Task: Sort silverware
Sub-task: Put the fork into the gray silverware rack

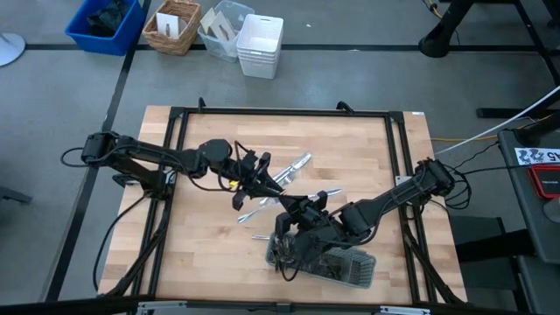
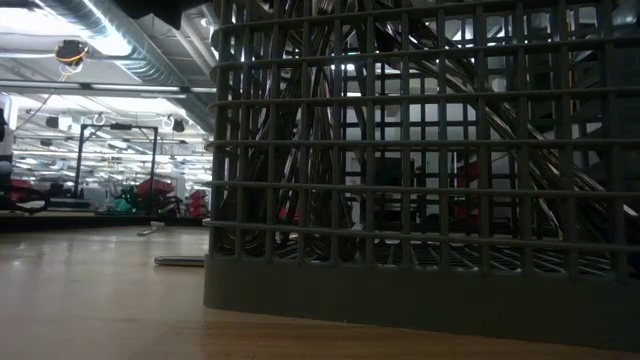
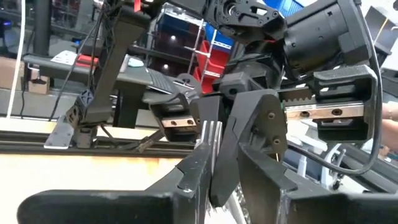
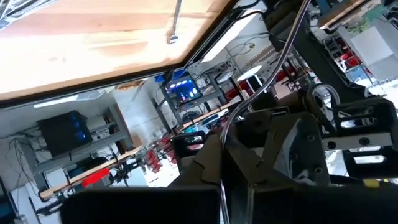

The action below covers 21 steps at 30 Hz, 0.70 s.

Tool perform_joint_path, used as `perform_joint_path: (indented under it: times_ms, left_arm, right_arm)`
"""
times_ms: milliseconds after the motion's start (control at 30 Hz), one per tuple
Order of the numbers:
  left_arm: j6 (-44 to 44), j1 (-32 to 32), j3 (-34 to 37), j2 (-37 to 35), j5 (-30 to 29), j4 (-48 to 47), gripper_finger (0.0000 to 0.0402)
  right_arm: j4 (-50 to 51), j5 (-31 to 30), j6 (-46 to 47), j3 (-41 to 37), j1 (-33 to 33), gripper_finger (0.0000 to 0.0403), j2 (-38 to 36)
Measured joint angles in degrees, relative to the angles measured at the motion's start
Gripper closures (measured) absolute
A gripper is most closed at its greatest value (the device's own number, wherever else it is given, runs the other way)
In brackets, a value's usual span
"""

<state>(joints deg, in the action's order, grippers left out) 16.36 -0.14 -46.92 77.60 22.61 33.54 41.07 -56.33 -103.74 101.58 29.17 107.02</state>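
Writing shows nowhere legible on silverware (image 1: pixel 289 171) or tray (image 1: pixel 350 269).

surface: light wooden table (image 1: pixel 210 254) inside a black frame
lower right of centre: dark grey mesh tray (image 1: pixel 350 267)
centre: loose silverware (image 1: pixel 293 168) scattered on the wood

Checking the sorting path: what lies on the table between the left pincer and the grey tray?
In the high view, loose silverware lies scattered on the bare wood between the left pincer and the grey tray, and the right pincer reaches in there too.
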Motion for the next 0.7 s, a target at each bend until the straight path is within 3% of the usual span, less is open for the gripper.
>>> perform_joint_path:
  times_ms: [700]
  left_arm:
    - [0.15,0.13,0.0,-0.02,-0.65,0.27,0.0325]
  right_arm:
    - [-0.91,0.05,0.43,0.0,1.38,0.0398,0.0]
